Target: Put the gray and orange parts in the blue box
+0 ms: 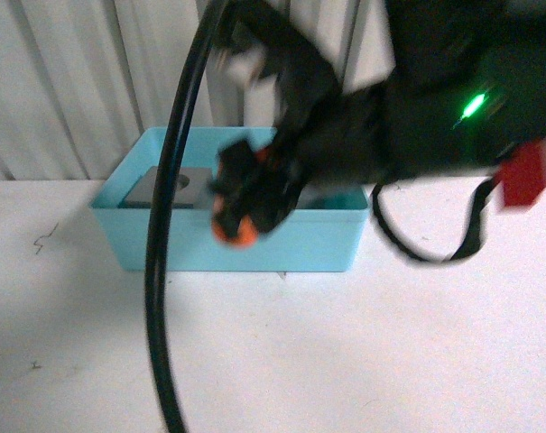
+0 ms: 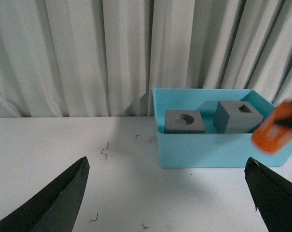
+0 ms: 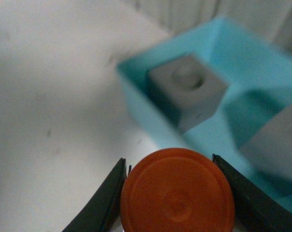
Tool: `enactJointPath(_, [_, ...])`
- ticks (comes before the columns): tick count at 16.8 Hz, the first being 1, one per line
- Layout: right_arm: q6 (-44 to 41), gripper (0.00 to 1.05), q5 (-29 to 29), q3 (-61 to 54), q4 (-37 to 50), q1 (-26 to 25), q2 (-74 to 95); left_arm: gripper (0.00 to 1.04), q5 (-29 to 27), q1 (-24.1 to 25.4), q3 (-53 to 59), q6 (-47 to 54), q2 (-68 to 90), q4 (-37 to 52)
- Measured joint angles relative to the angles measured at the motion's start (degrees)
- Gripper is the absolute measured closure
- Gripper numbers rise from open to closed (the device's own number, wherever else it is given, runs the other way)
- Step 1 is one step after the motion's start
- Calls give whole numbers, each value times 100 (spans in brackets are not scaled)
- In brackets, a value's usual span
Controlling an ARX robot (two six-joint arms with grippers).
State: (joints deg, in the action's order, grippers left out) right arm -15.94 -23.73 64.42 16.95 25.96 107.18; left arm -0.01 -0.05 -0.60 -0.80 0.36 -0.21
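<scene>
The right gripper (image 3: pixel 177 193) is clamped on the orange cylinder (image 3: pixel 177 193), which sits between its two dark fingers above the front rim of the blue box (image 2: pixel 203 150). Both gray cubes (image 2: pixel 184 121) rest inside the box on the white desk (image 1: pixel 345 361). The left gripper (image 2: pixel 170 203) hangs with jaws spread wide, holding nothing.

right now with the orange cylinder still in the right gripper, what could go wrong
The orange cylinder seems to sit at the blue box's near wall, not clearly over the inside; released now, it may fall on the table. Both gray cubes already fill much of the floor, so it could bounce off one.
</scene>
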Motion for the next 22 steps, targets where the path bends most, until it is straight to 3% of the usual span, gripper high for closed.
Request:
enactJointPath(3, [479, 57, 269, 133, 350, -723, -833, 7, -2, 0, 0, 0, 0, 2])
enactJointPath(5, [715, 57, 597, 629, 293, -1130, -378, 7, 0, 0, 0, 0, 0, 2])
enactJointPath(11, [1060, 57, 920, 2376, -313, -372, 1298, 7, 0, 0, 0, 0, 0, 0])
enactJointPath(22, [1438, 57, 1082, 3724, -960, 68, 3010, 7, 0, 0, 0, 0, 0, 2])
